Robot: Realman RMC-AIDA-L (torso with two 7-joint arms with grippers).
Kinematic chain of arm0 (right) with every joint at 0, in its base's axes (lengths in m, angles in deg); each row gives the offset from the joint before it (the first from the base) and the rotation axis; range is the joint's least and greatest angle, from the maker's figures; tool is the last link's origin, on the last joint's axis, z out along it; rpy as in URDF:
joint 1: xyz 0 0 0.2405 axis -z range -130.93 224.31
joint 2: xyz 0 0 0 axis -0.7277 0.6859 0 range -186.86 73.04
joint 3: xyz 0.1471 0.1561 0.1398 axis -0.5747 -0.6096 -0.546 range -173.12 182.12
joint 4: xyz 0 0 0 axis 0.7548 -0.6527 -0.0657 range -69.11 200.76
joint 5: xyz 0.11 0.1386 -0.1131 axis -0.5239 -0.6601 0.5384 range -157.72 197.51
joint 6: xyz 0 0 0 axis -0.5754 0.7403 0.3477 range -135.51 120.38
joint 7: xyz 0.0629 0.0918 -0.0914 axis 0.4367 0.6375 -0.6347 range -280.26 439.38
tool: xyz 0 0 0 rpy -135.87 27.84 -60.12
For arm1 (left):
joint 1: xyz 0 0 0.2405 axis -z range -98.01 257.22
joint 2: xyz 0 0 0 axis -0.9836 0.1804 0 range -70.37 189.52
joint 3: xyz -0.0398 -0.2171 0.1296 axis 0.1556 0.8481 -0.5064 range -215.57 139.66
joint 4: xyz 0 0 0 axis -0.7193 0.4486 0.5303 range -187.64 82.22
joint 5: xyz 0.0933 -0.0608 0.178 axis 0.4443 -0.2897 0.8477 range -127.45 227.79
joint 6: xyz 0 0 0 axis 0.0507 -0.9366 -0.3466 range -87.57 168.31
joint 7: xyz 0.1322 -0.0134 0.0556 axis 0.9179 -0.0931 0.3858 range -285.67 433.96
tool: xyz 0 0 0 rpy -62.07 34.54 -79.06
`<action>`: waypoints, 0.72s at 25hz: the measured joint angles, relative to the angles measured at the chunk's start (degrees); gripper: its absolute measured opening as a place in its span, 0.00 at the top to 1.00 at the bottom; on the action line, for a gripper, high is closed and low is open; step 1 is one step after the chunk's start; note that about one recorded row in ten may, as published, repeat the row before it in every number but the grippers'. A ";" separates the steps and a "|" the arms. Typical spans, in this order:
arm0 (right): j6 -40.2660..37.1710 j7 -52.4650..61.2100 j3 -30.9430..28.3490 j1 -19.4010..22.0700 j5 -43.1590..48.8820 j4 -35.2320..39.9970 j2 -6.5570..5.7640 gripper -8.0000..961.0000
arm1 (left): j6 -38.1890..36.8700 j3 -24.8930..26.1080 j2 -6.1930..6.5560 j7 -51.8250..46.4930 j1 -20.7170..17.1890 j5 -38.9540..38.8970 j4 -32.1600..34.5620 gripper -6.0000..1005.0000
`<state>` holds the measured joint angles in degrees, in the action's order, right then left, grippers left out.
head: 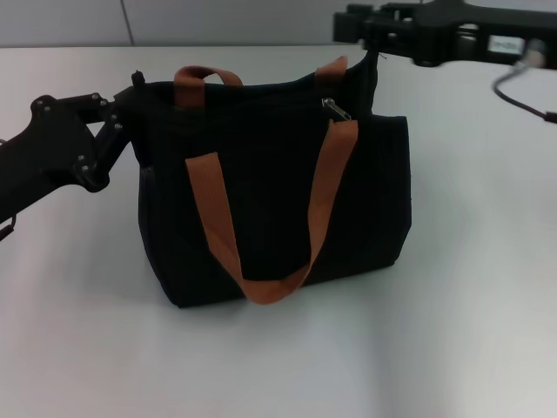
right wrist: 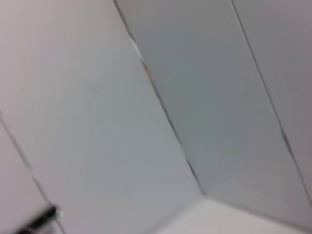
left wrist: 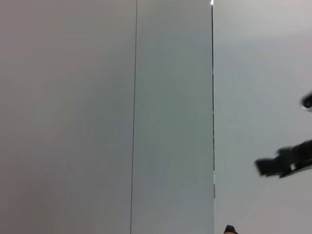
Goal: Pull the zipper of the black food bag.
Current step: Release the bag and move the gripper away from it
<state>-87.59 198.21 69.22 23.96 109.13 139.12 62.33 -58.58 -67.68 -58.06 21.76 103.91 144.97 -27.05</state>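
Observation:
The black food bag (head: 261, 200) stands upright in the middle of the white table, with two rust-orange strap handles (head: 326, 187). The zipper (head: 336, 109), a small silver pull tab, lies on the bag's top near its right end. My left gripper (head: 135, 94) is against the bag's upper left end, black against the black fabric. My right gripper (head: 372, 45) is just above the bag's raised top right corner. Neither wrist view shows the zipper. A tiny dark and orange bit of the bag (left wrist: 229, 229) shows in the left wrist view.
The white table (head: 470, 287) spreads out around the bag. A grey cable (head: 522, 97) hangs from the right arm at the far right. The wrist views show grey wall panels; the left wrist view shows a dark piece of the other arm (left wrist: 287, 163).

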 joint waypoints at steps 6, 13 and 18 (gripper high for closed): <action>-20.66 -24.78 -12.72 -0.70 -8.62 -19.27 -0.38 0.65 | 0.92 -0.09 0.15 -2.51 -0.26 0.13 -0.14 0.97; -35.06 -44.40 -17.11 0.96 -1.40 -35.51 -4.10 0.37 | 3.46 -0.13 0.20 -5.74 -0.62 0.30 -0.35 0.97; -34.69 -57.17 -17.66 3.46 9.38 -40.65 -4.75 0.17 | 4.38 -0.42 0.25 -6.66 -0.71 1.85 -0.35 0.97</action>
<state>-122.28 141.04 51.56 27.43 118.50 98.47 57.59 -54.20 -68.10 -57.81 15.10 103.20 146.82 -27.40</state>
